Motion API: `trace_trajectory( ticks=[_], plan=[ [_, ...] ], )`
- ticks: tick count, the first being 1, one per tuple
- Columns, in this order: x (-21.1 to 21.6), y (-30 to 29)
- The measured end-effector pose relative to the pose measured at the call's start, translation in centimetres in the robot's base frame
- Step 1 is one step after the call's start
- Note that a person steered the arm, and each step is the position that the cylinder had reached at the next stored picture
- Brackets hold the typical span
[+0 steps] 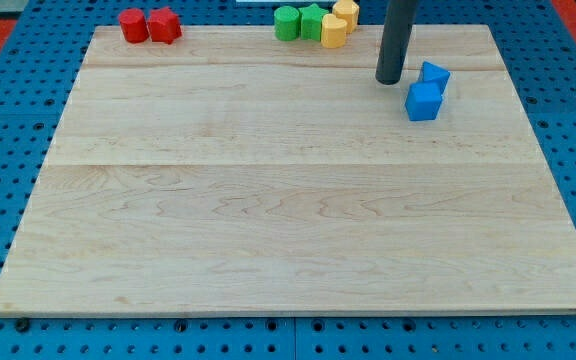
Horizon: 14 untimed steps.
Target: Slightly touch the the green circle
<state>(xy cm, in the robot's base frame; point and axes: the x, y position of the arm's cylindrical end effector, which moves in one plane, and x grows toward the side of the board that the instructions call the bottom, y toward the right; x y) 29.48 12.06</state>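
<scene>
The green circle (286, 22) sits at the board's top edge, a little left of centre-right, touching a second green block (312, 21) on its right. Two yellow blocks, one (334, 31) and another (346, 12), stand just right of the greens. My tip (390, 80) rests on the board well to the right of and below the green circle, apart from it. It stands just left of two blue blocks, one a cube (423, 101) and the other (435, 76) above it.
Two red blocks, a round one (133, 25) and an angular one (165, 25), sit side by side at the board's top left. The wooden board (268, 200) lies on a blue pegboard surface.
</scene>
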Motion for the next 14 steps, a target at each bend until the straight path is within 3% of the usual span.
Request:
trace_trajectory(
  ticks=[1,2,3,4,5,8,9,10,11,13,14],
  plan=[
    [-2.8,-0.1],
    [-7.6,6.8],
    [-10.3,4.9],
    [-10.3,1.7],
    [-10.3,9.1],
    [-10.3,10.1],
    [-4.5,4.3],
    [-3.9,-12.0],
    [-8.3,-20.8],
    [-10.1,-18.0],
    [-8.2,-11.7]
  ],
)
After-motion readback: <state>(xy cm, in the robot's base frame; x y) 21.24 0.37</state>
